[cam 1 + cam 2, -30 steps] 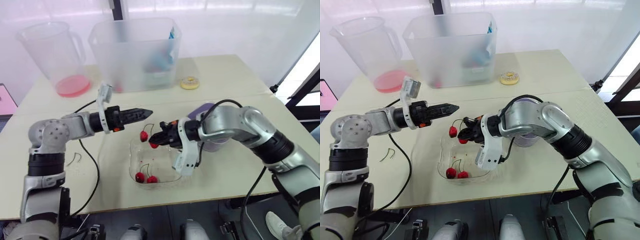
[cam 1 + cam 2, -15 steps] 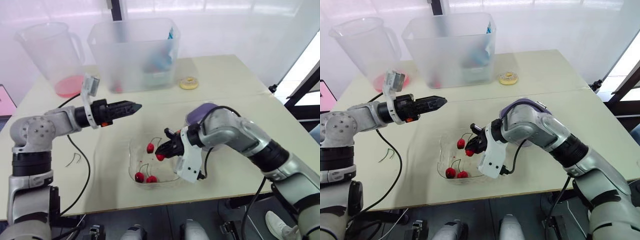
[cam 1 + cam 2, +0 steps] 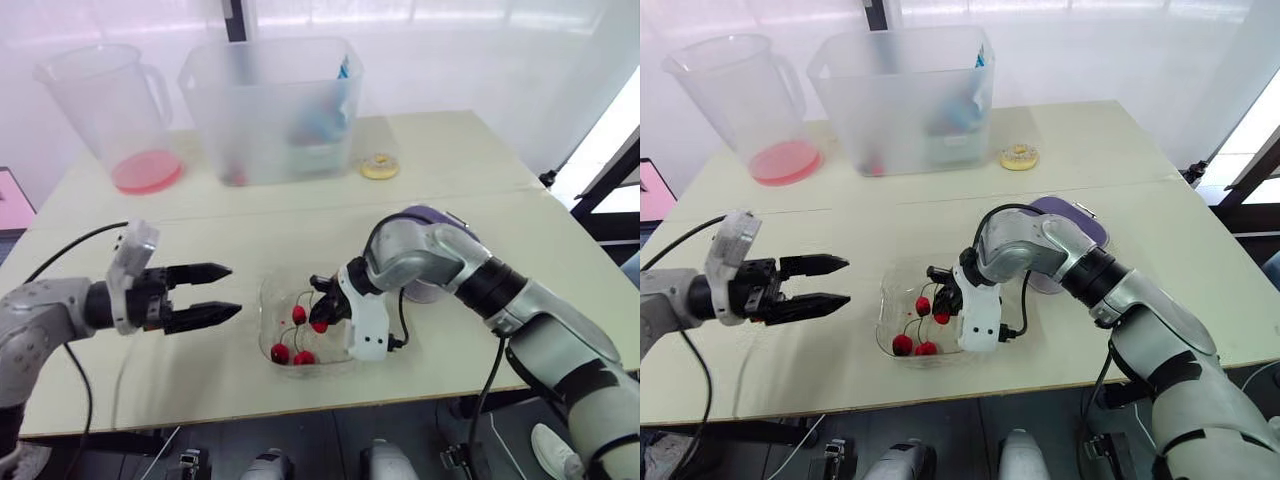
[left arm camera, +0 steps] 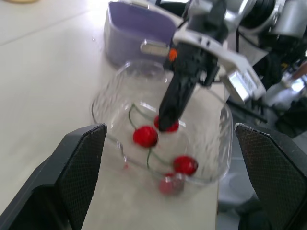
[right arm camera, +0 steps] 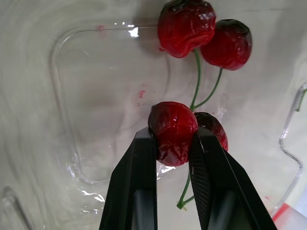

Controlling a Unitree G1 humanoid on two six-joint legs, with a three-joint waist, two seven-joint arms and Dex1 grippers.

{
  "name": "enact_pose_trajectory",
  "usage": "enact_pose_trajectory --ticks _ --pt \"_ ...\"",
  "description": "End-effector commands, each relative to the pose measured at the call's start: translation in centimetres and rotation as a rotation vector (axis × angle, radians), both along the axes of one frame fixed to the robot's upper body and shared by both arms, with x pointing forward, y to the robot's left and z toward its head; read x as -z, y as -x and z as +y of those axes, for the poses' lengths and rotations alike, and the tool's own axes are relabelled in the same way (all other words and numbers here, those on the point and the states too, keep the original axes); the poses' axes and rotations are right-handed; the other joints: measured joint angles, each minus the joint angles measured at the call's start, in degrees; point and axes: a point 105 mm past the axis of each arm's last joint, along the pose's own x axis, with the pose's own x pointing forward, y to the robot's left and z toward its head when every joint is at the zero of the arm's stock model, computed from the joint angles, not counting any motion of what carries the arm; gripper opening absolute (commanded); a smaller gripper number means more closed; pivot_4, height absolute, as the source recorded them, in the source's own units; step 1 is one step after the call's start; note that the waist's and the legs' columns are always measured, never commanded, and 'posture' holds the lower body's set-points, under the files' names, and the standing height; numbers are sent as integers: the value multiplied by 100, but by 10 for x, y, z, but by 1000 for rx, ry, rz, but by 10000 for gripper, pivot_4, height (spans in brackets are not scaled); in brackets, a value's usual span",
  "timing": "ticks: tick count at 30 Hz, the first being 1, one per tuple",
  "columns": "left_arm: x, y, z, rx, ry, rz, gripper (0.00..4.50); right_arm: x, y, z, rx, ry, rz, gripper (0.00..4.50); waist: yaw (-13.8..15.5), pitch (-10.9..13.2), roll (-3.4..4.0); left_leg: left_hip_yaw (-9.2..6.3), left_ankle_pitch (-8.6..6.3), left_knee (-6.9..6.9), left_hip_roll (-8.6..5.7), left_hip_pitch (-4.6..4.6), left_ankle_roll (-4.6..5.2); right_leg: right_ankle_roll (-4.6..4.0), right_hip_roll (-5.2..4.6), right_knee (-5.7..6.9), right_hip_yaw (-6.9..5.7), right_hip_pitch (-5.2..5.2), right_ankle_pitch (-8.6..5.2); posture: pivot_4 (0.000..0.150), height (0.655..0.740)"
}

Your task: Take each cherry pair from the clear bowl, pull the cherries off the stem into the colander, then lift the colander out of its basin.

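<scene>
The clear bowl (image 3: 342,345) sits near the table's front edge with two cherry pairs in it. My right gripper (image 5: 172,135) reaches down into the bowl and is shut on one dark red cherry (image 5: 171,128). That cherry's twin (image 5: 213,130) lies just behind it on the same green stem. The other pair (image 3: 291,355) rests on the bowl's floor. My left gripper (image 3: 235,289) hovers open to the left of the bowl, holding nothing. The purple colander (image 3: 1070,213) stands behind my right arm, mostly hidden.
A large clear tub (image 3: 270,105) and a clear pitcher with a pink bottom (image 3: 105,110) stand at the back. A small ring-shaped toy (image 3: 379,166) lies to the right of the tub. A black cable trails from my left wrist.
My left gripper pulled back from the cherries toward the front left, dropped lower and stayed open. My right gripper carried its cherry pair down into the bowl.
</scene>
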Motion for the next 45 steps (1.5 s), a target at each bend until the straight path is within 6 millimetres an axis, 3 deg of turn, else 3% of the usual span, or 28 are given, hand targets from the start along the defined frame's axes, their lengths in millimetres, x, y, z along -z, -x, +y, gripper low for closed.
enact_pose_trajectory --ticks 1,7,8,10,13,15,19,20,23,25,27,35,38,45 --pt "-12 5 -1 3 -12 -64 45000 -8 3 7 -57 -10 -18 14680 9 0 0 -2 0 0 0 0 0 0 0 0 0 1 0 1500 7400" --pt "-10 4 -7 14 2 -56 45000 -30 2 3 -109 -25 -83 42869 -9 0 0 -1 0 -2 0 0 0 0 0 1 0 -2 0 1500 7400" --pt "-10 4 -8 23 6 -52 45000 -37 1 1 -95 -35 -90 44277 -8 0 0 -1 0 -3 0 0 0 0 0 1 0 -2 0 1500 7400" --pt "-11 4 -11 41 13 -45 45000 -54 -1 -2 -31 -74 -80 44277 9 0 1 -2 0 -3 -1 0 0 0 0 0 0 -1 0 1500 7400" --pt "-12 3 -13 57 19 -41 45000 -73 -6 -16 200 -102 20 44277 14 0 1 -3 0 -2 -2 -1 0 0 -1 -3 -1 5 0 1500 7400" --pt "-11 0 -15 69 21 -38 45000 -90 -2 -16 322 -212 129 44277 11 0 1 -3 0 -2 -2 -1 0 0 -1 -3 -1 6 0 1500 7400" --pt "-10 -5 -19 102 23 -32 45000 -115 11 -6 560 -477 472 44277 1 0 1 -4 0 -4 1 0 0 0 0 -2 -2 3 0 1500 7400" --pt "-11 -6 -20 112 25 -32 45000 -115 12 -10 704 -487 616 44277 8 1 1 -3 0 -4 1 -1 0 0 0 -2 -1 3 0 1500 7400" --pt "-12 -10 -22 130 23 -31 45000 -106 20 -20 1023 -470 924 44277 30 1 1 -6 0 -3 0 -2 0 -1 -2 -1 -1 4 0 1500 7400" --pt "-12 -11 -22 149 20 -24 45000 -97 17 -22 1337 -478 1118 44277 57 1 2 -6 0 -1 -2 -2 1 -1 -5 -3 -1 5 1 1500 7400" --pt "-12 -11 -23 164 19 -18 45000 -87 17 -23 1533 -464 1241 44277 43 1 2 -5 0 0 1 -2 1 -1 -4 -1 1 5 1 1500 7400" --pt "-20 -12 -19 194 24 -35 45000 -33 24 -10 1655 -441 1338 44277 73 1 1 -3 -1 -1 -4 -6 2 -2 -15 -2 2 -2 1 1500 7400" --pt "-22 -13 -16 175 25 -37 45000 -15 20 -11 1735 -478 1281 44277 51 1 1 -2 -1 -1 -1 -5 2 -2 -12 1 2 -4 1 1500 7400" --pt "-21 -10 -15 168 14 -33 45000 -5 13 -10 1811 -536 1202 44277 2 1 1 -3 -1 -2 -1 -5 2 -2 -10 2 2 -4 1 1500 7400"
